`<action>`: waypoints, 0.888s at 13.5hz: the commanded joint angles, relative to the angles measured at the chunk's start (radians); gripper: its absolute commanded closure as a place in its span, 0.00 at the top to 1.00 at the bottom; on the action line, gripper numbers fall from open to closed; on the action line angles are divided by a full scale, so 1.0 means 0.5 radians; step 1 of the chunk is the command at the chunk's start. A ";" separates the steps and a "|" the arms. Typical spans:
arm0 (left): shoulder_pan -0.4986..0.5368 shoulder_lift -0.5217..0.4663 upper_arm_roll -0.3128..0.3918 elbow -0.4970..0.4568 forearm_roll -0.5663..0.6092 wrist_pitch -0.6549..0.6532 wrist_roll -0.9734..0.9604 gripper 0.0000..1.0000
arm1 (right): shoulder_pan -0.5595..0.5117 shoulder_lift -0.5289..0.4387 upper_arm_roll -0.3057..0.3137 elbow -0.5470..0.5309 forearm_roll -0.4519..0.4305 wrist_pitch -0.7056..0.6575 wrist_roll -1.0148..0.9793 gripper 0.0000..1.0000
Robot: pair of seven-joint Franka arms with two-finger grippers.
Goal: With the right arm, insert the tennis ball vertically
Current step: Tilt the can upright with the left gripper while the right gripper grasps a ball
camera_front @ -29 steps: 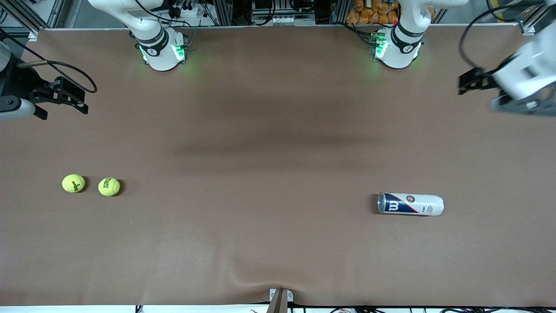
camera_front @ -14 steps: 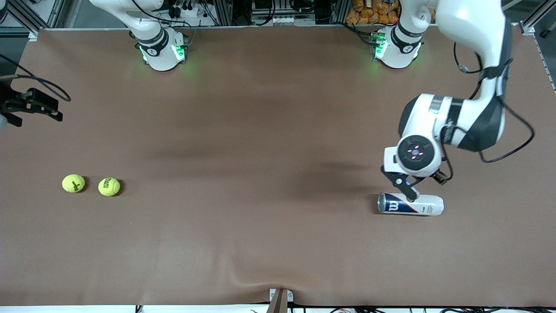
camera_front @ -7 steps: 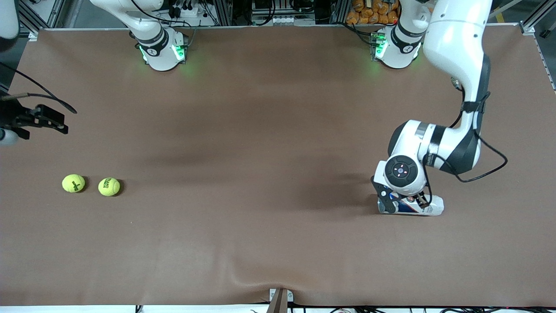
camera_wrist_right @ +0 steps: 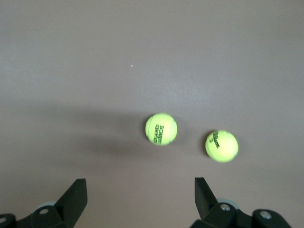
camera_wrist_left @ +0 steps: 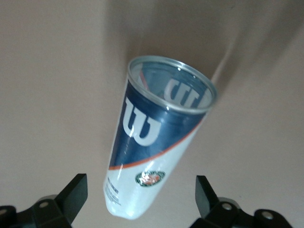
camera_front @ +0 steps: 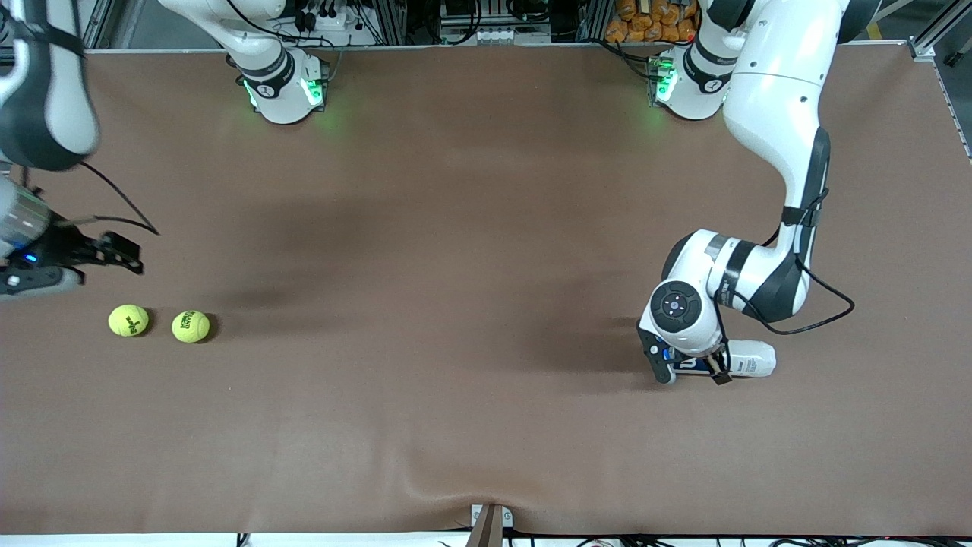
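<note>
Two yellow tennis balls lie side by side, close but apart, on the brown table [camera_front: 471, 425] toward the right arm's end. One tennis ball [camera_front: 190, 327] [camera_wrist_right: 161, 128] sits nearer the table's middle, the outer tennis ball [camera_front: 128, 320] [camera_wrist_right: 221, 146] nearer the table's edge. The right gripper [camera_front: 114, 254] [camera_wrist_right: 140, 199] hangs above the table just beside them, fingers spread wide and holding nothing; in the right wrist view both balls lie ahead of the fingertips, not between them. Toward the left arm's end, a blue and white ball can [camera_front: 748, 358] [camera_wrist_left: 152, 142] lies on its side, open mouth toward the table's middle. The left gripper [camera_front: 689, 374] [camera_wrist_left: 141, 199] is down over it, fingers open, the tips still above and short of the can's body, not yet around it
</note>
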 commanded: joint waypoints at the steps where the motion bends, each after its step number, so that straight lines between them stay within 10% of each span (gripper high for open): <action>1: 0.000 0.061 0.003 0.043 0.048 0.063 0.083 1.00 | -0.025 -0.041 0.019 -0.401 -0.013 0.487 -0.025 1.00; 12: 0.012 0.187 0.003 0.037 0.051 0.229 0.092 1.00 | -0.138 0.532 0.025 -0.473 0.008 1.154 -0.064 1.00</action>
